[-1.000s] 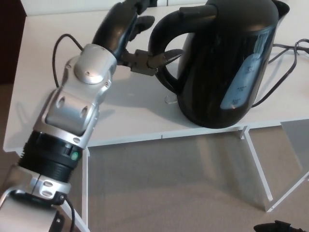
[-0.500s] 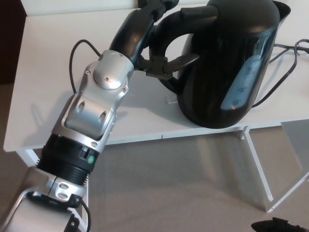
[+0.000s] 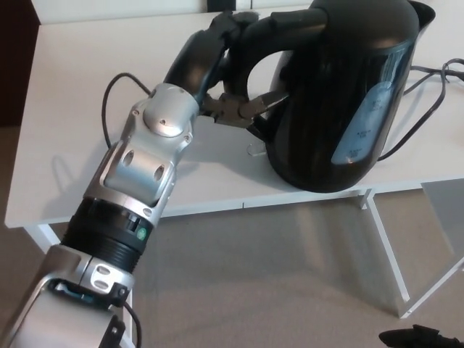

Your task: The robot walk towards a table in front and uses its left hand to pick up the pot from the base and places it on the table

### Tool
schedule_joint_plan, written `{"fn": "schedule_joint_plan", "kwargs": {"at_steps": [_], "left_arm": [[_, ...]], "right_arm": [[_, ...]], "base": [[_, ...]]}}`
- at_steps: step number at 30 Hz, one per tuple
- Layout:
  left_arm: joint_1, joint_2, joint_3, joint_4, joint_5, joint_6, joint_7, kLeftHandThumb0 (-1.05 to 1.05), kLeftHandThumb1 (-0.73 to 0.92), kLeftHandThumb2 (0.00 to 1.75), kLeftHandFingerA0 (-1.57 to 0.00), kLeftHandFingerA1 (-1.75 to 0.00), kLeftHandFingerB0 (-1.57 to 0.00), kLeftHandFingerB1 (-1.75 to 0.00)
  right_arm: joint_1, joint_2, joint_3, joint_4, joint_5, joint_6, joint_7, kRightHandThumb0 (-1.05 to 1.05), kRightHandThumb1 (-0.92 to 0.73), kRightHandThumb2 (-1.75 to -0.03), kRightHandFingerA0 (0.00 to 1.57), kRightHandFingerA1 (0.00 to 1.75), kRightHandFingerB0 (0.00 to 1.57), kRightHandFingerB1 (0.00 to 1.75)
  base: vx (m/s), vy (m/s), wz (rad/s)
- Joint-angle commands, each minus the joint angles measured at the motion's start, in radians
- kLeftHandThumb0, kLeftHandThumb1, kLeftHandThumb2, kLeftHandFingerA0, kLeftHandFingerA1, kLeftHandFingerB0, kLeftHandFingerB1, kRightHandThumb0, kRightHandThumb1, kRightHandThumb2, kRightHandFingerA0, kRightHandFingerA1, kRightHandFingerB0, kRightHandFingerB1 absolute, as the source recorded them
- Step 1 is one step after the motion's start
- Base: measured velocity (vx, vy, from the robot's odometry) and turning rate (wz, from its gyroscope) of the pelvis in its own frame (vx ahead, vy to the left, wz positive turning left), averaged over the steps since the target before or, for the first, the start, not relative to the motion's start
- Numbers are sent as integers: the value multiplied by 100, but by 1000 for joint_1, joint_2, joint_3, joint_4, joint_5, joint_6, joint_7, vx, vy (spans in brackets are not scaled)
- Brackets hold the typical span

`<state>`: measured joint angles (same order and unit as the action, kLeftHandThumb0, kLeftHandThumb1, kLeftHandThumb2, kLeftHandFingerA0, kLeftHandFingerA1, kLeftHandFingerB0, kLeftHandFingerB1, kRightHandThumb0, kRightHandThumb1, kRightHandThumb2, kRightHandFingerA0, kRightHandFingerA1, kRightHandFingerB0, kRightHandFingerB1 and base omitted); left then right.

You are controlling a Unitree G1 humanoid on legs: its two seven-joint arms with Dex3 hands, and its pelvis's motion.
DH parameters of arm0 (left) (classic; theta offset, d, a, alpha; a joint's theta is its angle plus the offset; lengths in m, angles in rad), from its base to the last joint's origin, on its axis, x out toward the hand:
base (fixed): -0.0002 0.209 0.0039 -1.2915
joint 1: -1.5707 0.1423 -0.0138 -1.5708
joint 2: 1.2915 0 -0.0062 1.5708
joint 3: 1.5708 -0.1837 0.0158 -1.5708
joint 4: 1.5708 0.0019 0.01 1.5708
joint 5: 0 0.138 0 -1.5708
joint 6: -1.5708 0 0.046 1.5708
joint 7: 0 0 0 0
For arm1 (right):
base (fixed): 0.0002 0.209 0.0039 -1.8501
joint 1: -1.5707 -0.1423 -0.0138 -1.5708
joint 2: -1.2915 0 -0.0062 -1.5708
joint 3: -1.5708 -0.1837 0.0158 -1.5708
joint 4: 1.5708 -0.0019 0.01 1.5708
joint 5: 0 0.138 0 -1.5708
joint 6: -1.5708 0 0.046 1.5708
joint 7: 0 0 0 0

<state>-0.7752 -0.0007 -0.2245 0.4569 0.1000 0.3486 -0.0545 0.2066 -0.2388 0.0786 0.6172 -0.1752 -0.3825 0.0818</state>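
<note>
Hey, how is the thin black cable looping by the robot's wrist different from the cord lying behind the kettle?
The wrist cable is thin and arches up in a loop beside the left forearm. The kettle cord looks thicker and lies on the table. The wrist cable sits left of the kettle, while the kettle cord runs off to the picture's right edge. Both are black.

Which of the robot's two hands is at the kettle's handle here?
The left hand, up at the handle of the kettle; the right hand is just a dark shape at the bottom edge, below the table.
</note>
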Motion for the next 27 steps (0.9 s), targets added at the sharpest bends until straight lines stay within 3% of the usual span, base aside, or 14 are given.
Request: {"fn": "schedule_joint_plan", "kwargs": {"at_steps": [1, 3, 6, 7, 8, 9, 10, 12, 14, 15, 17, 18, 19, 27], "left_arm": [[-48, 2, 8, 100, 42, -42, 34, -64, 40, 72, -31, -45, -9, -34], [-56, 1, 3, 126, 58, -52, 51, -59, 47, 55, -45, -38, -18, -28], [-61, 0, 4, 140, 60, -60, 55, -59, 47, 55, -45, -38, -18, -28], [-61, -15, 11, 150, 58, -74, 81, -39, 72, 63, -113, -55, -31, -31], [-62, -22, 14, 157, 58, -81, 93, -39, 72, 63, -113, -55, -31, -31], [-57, -49, 32, 145, 39, -94, 109, -28, 84, 66, -128, -89, -42, -35], [-56, -61, 41, 141, 32, -100, 116, -28, 84, 66, -128, -89, -42, -35], [-59, -88, 52, 129, 31, -93, 138, -21, 81, 64, -109, -120, -75, -45], [-63, -101, 59, 127, 37, -92, 146, -18, 81, 64, -108, -111, -82, -48], [-65, -105, 60, 125, 42, -89, 147, -18, 81, 64, -108, -111, -82, -48], [-71, -123, 61, 123, 46, -93, 158, -19, 83, 65, -121, -91, -84, -77], [-71, -126, 64, 122, 43, -93, 157, -19, 83, 65, -121, -91, -84, -77], [-72, -130, 68, 121, 40, -96, 156, -18, 83, 64, -123, -93, -83, -81], [-78, -158, 80, 112, 35, -88, 167, -20, 85, 64, -115, -110, -79, -93]], "right_arm": [[22, -5, -2, -44, 26, 6, 36, -48, -42, -55, 77, 45, 61, 45], [22, -4, 0, -50, 22, 10, 36, -43, -45, -53, 78, 43, 63, 44], [23, -4, 0, -54, 22, 13, 37, -43, -45, -53, 78, 43, 63, 44], [17, 4, -8, -54, 46, 10, 51, -40, -44, -53, 77, 44, 65, 46], [14, 8, -11, -54, 56, 8, 58, -40, -44, -53, 77, 44, 65, 46], [11, 9, -12, -60, 60, 15, 64, -41, -44, -53, 76, 44, 64, 47], [9, 9, -13, -63, 63, 17, 68, -41, -44, -53, 76, 44, 64, 47], [6, 12, -11, -68, 57, 22, 63, -45, -41, -54, 78, 46, 63, 47], [6, 12, -10, -71, 52, 27, 61, -46, -42, -55, 78, 46, 62, 47], [6, 11, -9, -72, 48, 27, 61, -46, -42, -55, 78, 46, 62, 47], [3, 4, -3, -71, 25, 26, 46, -51, -42, -56, 81, 47, 63, 47], [3, 4, -3, -72, 27, 29, 48, -51, -42, -56, 81, 47, 63, 47], [2, 4, -4, -78, 28, 43, 51, -45, -36, -78, 78, 63, 53, 56], [7, 2, 0, -97, 19, 76, 50, -48, -38, -79, 80, 63, 54, 55]], "base": [[0, 0, 0], [0, 0, 0], [0, 0, 0], [0, 0, 0], [0, 0, 0], [0, 0, 0], [0, 0, 0], [0, 0, 0], [0, 0, 0], [0, 0, 0], [0, 0, 0], [0, 0, 0], [0, 0, 0], [0, 0, 0]]}}
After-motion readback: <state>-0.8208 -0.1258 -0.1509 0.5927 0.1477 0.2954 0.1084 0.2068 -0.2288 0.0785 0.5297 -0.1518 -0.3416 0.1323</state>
